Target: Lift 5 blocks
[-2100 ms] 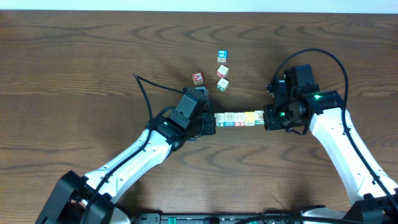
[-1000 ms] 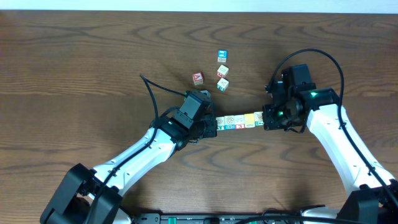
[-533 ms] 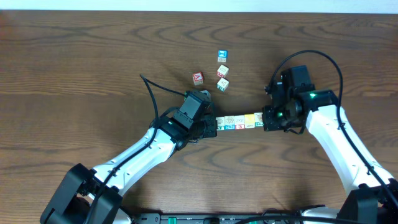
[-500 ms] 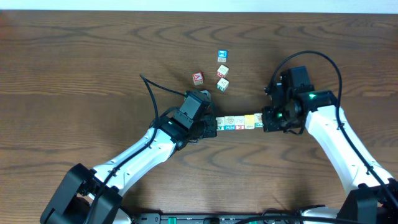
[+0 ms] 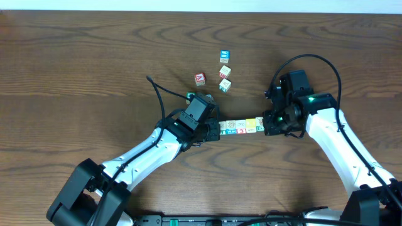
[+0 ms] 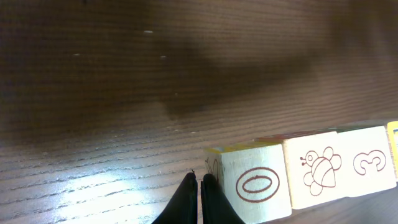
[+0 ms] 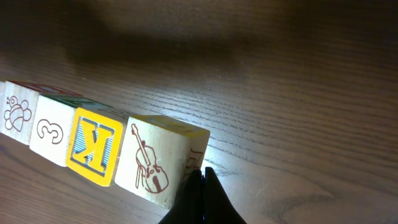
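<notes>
**Overhead:** vs a couple of secs ago, the row of five blocks [image 5: 241,126] sits a bit nearer. The left gripper [image 5: 215,129] and right gripper [image 5: 266,123] have come along with it, one at each end. Both press end-on, so I judge the squeeze-lift is underway and the row prob. already off the table [image 5: 75,63]. Can't confirm the gap from above. The spares far of the row haven't moved: red-faced cube [image 5: 200,79], blue-faced cube [image 5: 223,56] and two pale cubes [image 5: 225,71]. Print is too small to read here.

**Left wrist:** fingers are together, tips butted against the left end of the row, not clamped round anything. The end block [image 6: 255,183] reads "O" (or zero). Right of it come the bee block [image 6: 314,174], picture only, then the "3" block [image 6: 368,165]. A dark shadow band lies on the wood apart from the row, which fits a raised row.

**Right wrist:** fingers are together too, tips against the violin block [image 7: 155,162] at the right end. Left of it is the yellow block [image 7: 96,146] w/ a "K", then the "3" and the bee again. The violin block's side face shows part of a mark I can't read. No brand names anywhere.
</notes>
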Robot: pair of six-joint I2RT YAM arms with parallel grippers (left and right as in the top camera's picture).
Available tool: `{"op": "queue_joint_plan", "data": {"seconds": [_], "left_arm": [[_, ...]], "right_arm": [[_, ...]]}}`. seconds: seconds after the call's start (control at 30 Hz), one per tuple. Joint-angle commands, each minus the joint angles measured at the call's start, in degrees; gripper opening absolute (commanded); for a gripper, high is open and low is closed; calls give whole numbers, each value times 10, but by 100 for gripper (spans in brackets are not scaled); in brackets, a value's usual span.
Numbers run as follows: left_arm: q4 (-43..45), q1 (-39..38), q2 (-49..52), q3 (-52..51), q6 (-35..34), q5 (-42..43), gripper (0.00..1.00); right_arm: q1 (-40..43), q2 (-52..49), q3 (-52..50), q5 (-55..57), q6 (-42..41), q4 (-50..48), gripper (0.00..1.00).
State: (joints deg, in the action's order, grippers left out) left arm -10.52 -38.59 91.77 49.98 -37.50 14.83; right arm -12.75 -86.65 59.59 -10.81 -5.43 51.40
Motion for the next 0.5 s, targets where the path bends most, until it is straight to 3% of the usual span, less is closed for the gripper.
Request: {"op": "queue_joint_plan", "data": {"seconds": [0.0,0.47], "left_arm": [[31,-33,-7,46,-3,100,7],[33,-39,19,46,-3,100,7]], "right_arm": [[-38,-7,-9,-164,-1,-9,1],[-38,-7,-13,-155,-1,-10,1]]}}
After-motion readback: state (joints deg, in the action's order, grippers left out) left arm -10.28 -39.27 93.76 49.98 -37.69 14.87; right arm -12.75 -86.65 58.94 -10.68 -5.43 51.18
